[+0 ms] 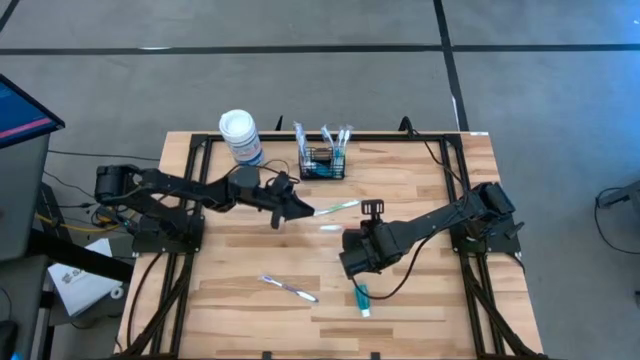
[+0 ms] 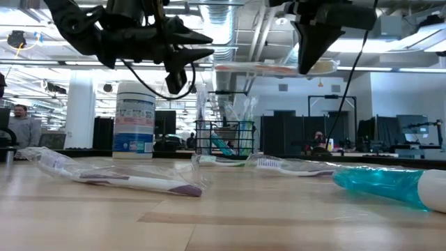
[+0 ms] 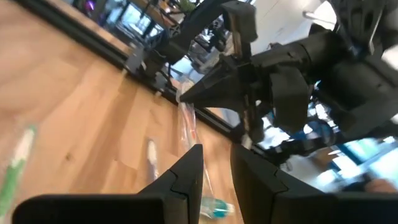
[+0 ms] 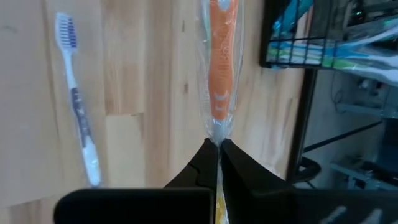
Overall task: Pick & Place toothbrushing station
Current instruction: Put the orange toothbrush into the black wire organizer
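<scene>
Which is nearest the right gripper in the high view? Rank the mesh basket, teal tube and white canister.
From the right gripper, mid-table:
1. the teal tube, near the front
2. the mesh basket, at the back
3. the white canister, back left

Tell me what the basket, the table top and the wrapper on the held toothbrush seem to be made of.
Basket: black wire mesh, likely coated metal; thin open grid. Table top: pale wood planks with visible grain and seams. Wrapper, pinched by the right gripper: clear glossy plastic film; the orange handle shows through.
</scene>
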`<state>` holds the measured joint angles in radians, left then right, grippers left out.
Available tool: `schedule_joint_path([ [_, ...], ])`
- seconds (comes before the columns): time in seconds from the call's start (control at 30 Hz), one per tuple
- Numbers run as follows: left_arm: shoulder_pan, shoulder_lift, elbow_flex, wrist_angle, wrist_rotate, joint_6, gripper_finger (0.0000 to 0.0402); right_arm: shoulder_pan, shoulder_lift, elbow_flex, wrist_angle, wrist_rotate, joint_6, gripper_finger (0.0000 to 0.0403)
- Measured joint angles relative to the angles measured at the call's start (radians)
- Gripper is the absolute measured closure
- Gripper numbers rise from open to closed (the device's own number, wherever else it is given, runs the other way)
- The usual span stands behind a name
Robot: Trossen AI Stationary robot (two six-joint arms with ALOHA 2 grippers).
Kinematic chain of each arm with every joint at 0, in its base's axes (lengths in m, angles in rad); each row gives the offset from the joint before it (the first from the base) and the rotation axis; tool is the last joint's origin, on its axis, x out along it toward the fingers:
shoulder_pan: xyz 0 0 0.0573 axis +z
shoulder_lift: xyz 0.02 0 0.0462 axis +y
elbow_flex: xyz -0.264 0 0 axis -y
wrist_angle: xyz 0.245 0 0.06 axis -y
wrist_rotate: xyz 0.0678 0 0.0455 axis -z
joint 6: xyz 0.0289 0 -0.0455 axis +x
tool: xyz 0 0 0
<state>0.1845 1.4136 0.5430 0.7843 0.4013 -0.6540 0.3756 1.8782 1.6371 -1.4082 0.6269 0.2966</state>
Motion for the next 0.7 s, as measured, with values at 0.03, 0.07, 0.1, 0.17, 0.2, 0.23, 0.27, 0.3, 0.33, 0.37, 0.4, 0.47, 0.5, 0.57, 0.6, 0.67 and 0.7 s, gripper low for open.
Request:
schedule_joint_path([
  [0.03,0.009,0.000,0.000,-0.001,0.019,-0.024,0.0325,0.000,0.000,0.000,0.002,0.006,-0.009,0.0403],
  [0.07,0.017,0.000,0.000,-0.002,0.035,-0.041,0.0325,-0.001,0.000,0.000,0.006,0.010,-0.017,0.0403],
  [0.1,0.022,0.000,0.000,-0.002,0.052,-0.060,0.0325,-0.001,0.000,0.000,0.010,0.011,-0.021,0.0403],
  [0.17,0.030,0.000,0.000,-0.004,0.080,-0.085,0.0322,-0.001,0.000,0.000,0.025,0.016,-0.036,0.0403],
  [0.2,0.030,0.000,0.000,-0.008,0.082,-0.090,0.0320,0.000,0.000,0.000,0.034,0.023,-0.044,0.0403],
  [0.23,0.030,0.000,0.000,-0.019,0.082,-0.091,0.0318,0.003,0.000,0.000,0.040,0.031,-0.046,0.0403],
  [0.27,0.030,0.000,0.000,-0.032,0.083,-0.092,0.0315,0.004,0.000,0.000,0.040,0.036,-0.053,0.0403],
  [0.3,0.030,0.000,0.000,-0.047,0.083,-0.092,0.0312,0.006,0.000,0.000,0.042,0.037,-0.060,0.0403],
  [0.33,0.029,0.000,0.000,-0.059,0.083,-0.095,0.0309,0.009,0.000,0.000,0.046,0.041,-0.062,0.0403],
  [0.37,0.026,0.000,0.000,-0.067,0.084,-0.106,0.0306,0.010,0.000,0.000,0.052,0.051,-0.062,0.0403],
  [0.4,0.023,0.000,0.001,-0.072,0.084,-0.113,0.0303,0.011,0.000,0.000,0.059,0.053,-0.066,0.0403],
  [0.47,0.009,0.000,0.001,-0.081,0.083,-0.115,0.0295,0.011,0.001,0.000,0.077,0.055,-0.077,0.0403],
  [0.5,0.001,0.001,0.001,-0.081,0.084,-0.118,0.0291,0.011,0.004,0.000,0.090,0.055,-0.089,0.0403],
  [0.57,-0.013,0.001,0.001,-0.081,0.084,-0.138,0.0284,0.011,0.008,0.000,0.101,0.055,-0.112,0.0403],
  [0.6,-0.019,0.001,0.001,-0.082,0.085,-0.143,0.0280,0.011,0.008,0.000,0.111,0.055,-0.121,0.0403],
  [0.67,-0.033,0.001,0.001,-0.094,0.084,-0.144,0.0273,0.011,0.008,0.000,0.141,0.055,-0.141,0.0403],
  [0.7,-0.039,0.001,0.001,-0.102,0.083,-0.144,0.0269,0.011,0.008,0.000,0.153,0.055,-0.149,0.0403],
])
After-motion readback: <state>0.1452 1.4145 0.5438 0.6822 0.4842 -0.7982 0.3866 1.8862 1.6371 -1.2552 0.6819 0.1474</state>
